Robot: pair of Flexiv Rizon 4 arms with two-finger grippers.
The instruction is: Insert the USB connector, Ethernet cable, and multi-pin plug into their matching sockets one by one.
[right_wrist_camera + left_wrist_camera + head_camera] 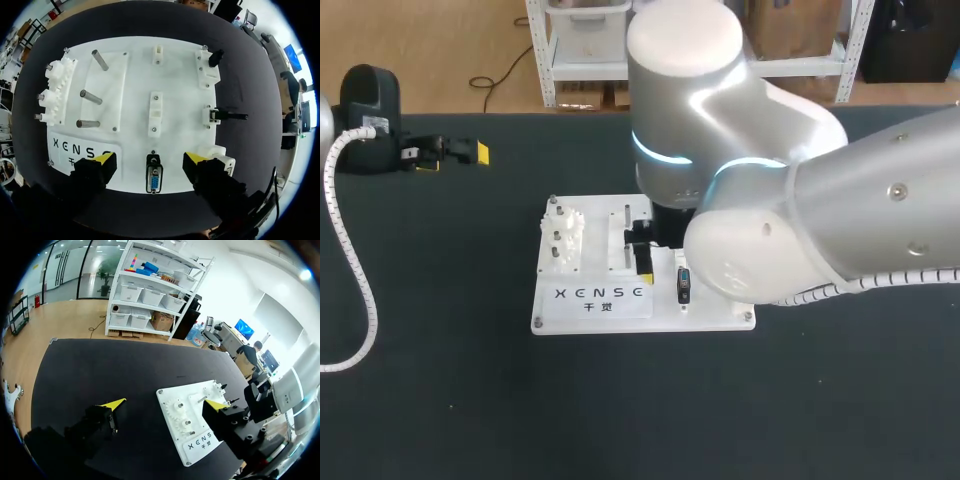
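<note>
1. The multi-pin plug sits on the white board, right at the board's near edge. In the head view it is just right of the middle of the frame.
2. The plug lies between the fingers of the right gripper. The fingers are spread wide and do not touch it, so this gripper holds nothing.
3. I think the plug could tip or slide if one finger reaches it first. An off-centre gripper would cause that.
4. I cannot tell if the plug already sits in a socket. If it goes in crooked, I think its pins could jam or bend.
5. A small white block stands just beside one fingertip. That finger could bump it on the way in.
6. Ahead of the gripper, a black connector sticks out over the board's side edge. A sideways move could catch it.
7. The metal pegs and white gears stand on the far side of the board. A low sweep there could hit them.
8. The plug is close to the board's edge, so a hard push might shove the board across the dark table.
9. The left gripper is at the upper left of the head view, well apart from the board. Its fingers are wide apart and hold nothing. There is lots of room between the two arms.
</note>
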